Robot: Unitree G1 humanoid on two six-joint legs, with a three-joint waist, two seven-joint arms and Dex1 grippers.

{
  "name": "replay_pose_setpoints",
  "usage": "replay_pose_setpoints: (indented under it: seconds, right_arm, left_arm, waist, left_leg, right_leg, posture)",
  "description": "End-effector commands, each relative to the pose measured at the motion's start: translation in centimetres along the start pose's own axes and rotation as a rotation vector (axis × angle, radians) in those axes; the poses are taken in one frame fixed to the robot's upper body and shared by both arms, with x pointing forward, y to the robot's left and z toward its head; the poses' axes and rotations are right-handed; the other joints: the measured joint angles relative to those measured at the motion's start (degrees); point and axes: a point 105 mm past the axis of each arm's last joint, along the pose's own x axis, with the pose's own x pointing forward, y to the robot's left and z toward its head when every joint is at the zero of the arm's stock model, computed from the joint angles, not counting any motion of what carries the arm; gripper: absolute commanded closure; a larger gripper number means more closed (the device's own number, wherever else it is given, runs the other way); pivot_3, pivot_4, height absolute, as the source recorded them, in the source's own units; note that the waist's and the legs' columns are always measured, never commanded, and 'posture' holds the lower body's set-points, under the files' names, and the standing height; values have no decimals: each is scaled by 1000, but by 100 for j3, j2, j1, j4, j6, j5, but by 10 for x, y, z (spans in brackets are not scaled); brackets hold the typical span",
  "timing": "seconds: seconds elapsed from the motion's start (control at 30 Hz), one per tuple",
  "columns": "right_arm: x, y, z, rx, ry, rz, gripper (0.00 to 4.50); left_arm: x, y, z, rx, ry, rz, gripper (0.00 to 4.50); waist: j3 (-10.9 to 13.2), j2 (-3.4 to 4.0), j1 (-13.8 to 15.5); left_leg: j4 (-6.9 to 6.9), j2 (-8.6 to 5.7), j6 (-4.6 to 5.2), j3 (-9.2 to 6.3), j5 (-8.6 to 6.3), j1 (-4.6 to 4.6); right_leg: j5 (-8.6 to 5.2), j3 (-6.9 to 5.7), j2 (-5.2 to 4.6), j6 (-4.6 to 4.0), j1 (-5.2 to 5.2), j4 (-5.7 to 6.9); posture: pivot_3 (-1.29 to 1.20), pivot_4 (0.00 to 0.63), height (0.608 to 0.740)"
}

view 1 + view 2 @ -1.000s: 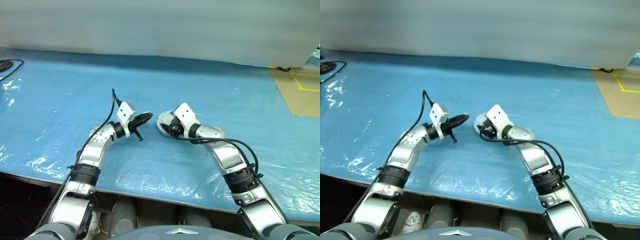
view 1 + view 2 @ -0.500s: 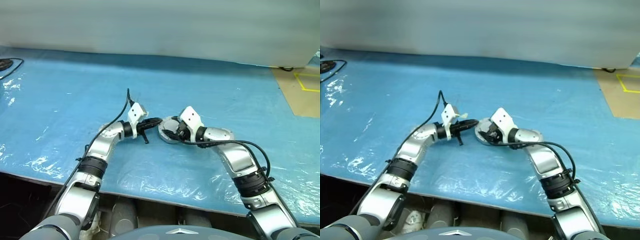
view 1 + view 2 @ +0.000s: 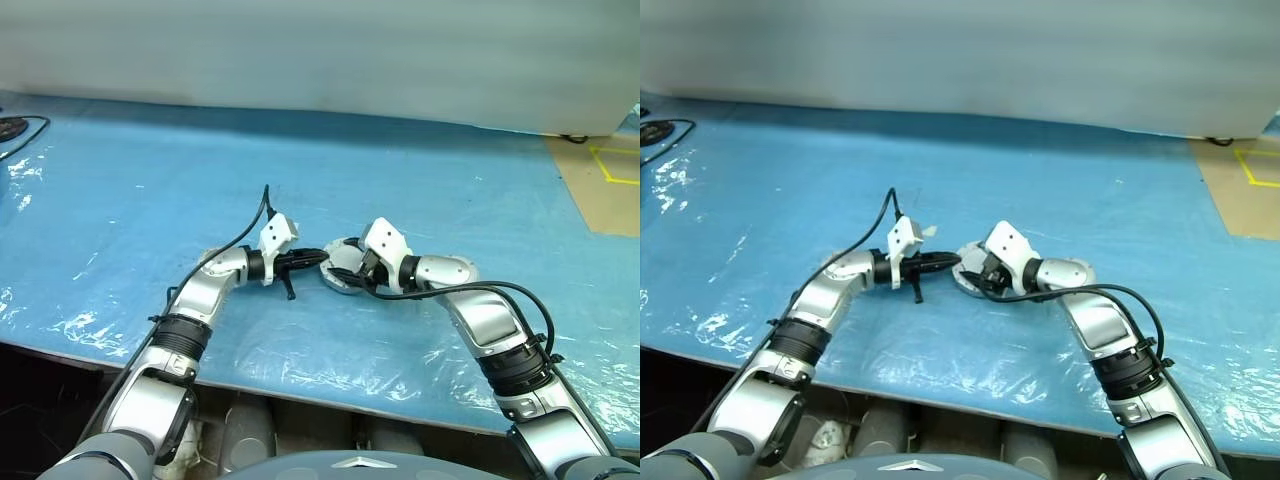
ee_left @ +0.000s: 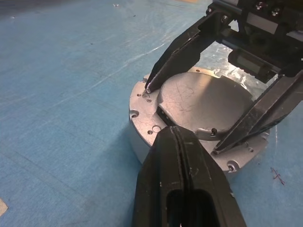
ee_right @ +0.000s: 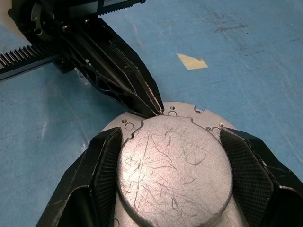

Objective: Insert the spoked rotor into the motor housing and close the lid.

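Observation:
The motor housing (image 4: 203, 104) is a round, shallow silver can lying on the blue table in front of me, also in the left eye view (image 3: 338, 280). It shows a flat, scratched raised plate and a rim with small holes. No windings show. My right gripper (image 5: 170, 135) is shut on it, one finger on each side of the raised plate and both tips down on the rim. My left gripper (image 4: 175, 130) is shut and holds nothing. Its tip (image 3: 318, 258) touches the rim at the plate's edge, opposite the right hand. The spoked rotor and the lid are out of view.
The blue plastic-covered table (image 3: 120, 200) stretches wide on both sides and behind the housing. Its front edge (image 3: 300, 385) runs close below my arms. A tan patch with yellow tape (image 3: 605, 170) lies at the far right. A small scrap of tape (image 5: 191, 61) sits beyond the housing.
The right gripper has drawn the housing a little toward me. The left gripper has swung right and down, so its tip now meets the housing's rim.

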Motion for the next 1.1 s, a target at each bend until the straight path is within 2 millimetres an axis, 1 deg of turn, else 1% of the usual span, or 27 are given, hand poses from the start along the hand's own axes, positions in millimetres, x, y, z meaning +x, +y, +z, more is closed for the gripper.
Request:
replay_pose_setpoints:
  seconds: [0.03,0.17,0.23,0.3,0.33,0.43,0.57,0.63,0.73,0.8,0.87,0.97,1.03,1.1]
  right_arm:
    - [4,19,-18,34,61,91,1514]
    - [3,20,-17,40,57,95,1514]
    - [3,19,-14,53,36,90,790]
    - [3,18,-10,70,12,87,215]
    - [3,17,-8,74,-1,75,6]
    - [3,9,0,83,-49,37,6]
    - [-1,9,18,133,-145,62,6]
    - [-3,5,29,151,-199,53,6]
    - [-6,-7,40,145,-262,-1,6]
    - [-8,-16,44,139,-286,-45,6]
    - [-9,-25,40,153,-267,-96,6]
    - [-11,-34,28,199,-215,-134,6]
    - [-12,-38,15,223,-151,-154,6]
    - [-13,-43,2,301,-95,-181,6]
  left_arm:
    - [4,-12,-5,21,38,-64,4500]
    - [2,-13,-8,26,57,-69,4500]
    - [3,-13,-9,25,61,-71,4500]
    - [3,-14,-10,24,64,-73,4500]
    - [3,-14,-10,23,63,-73,4500]
    - [4,-14,-10,22,61,-71,4500]
    - [4,-14,-9,22,57,-68,4500]
    - [5,-13,-9,21,56,-66,4500]
    - [4,-13,-10,22,58,-66,4500]
    - [5,-14,-10,21,58,-67,4500]
    - [5,-14,-10,22,58,-68,4500]
    - [5,-14,-10,23,57,-69,4500]
    - [6,-15,-10,23,58,-72,4500]
    - [6,-15,-10,23,58,-75,4500]
  waist:
    - [0,0,0]
    - [0,0,-1]
    - [0,0,0]
    - [0,0,-2]
    - [0,0,-3]
    - [0,0,-3]
    - [0,1,-1]
    - [1,1,1]
    - [1,1,3]
    - [1,1,8]
    - [1,1,20]
    - [1,1,31]
    - [1,1,35]
    - [1,1,37]
  left_leg:
    - [0,0,0,0,0,1]
    - [0,0,0,0,0,2]
    - [0,0,0,0,0,2]
    - [0,0,0,0,0,2]
    - [0,0,1,0,-1,2]
    - [0,0,2,0,-2,3]
    - [1,0,12,0,-7,1]
    - [0,-1,15,0,-9,0]
    - [0,0,16,0,-9,-6]
    - [1,-1,14,0,-8,-15]
    - [3,-1,2,1,-1,-28]
    - [4,-1,-1,3,1,-30]
    - [3,-1,-1,4,1,-33]
    - [3,-2,-2,4,2,-36]
  right_leg:
    - [0,0,0,0,1,0]
    - [0,0,0,0,1,0]
    - [-1,0,0,0,1,0]
    - [-1,0,0,-1,1,0]
    - [-1,0,0,-1,1,0]
    - [-1,1,0,-1,1,0]
    - [-2,2,-1,-2,-2,-3]
    - [-2,2,-2,-2,-3,-4]
    - [-2,2,-2,-2,-8,-4]
    - [-2,1,-2,-2,-15,-3]
    - [-1,1,-2,-2,-26,-2]
    - [-1,1,-2,-2,-27,-2]
    - [-1,0,-2,-2,-29,-2]
    - [-1,-1,-1,-2,-30,-2]
  posture:
    - [0,150,740]
    - [0,150,740]
    - [0,150,740]
    - [0,150,740]
    - [0,150,740]
    - [0,150,740]
    - [0,150,740]
    - [0,150,740]
    - [0,150,740]
    - [0,150,740]
    - [0,150,740]
    - [0,150,740]
    - [0,150,740]
    - [0,150,740]
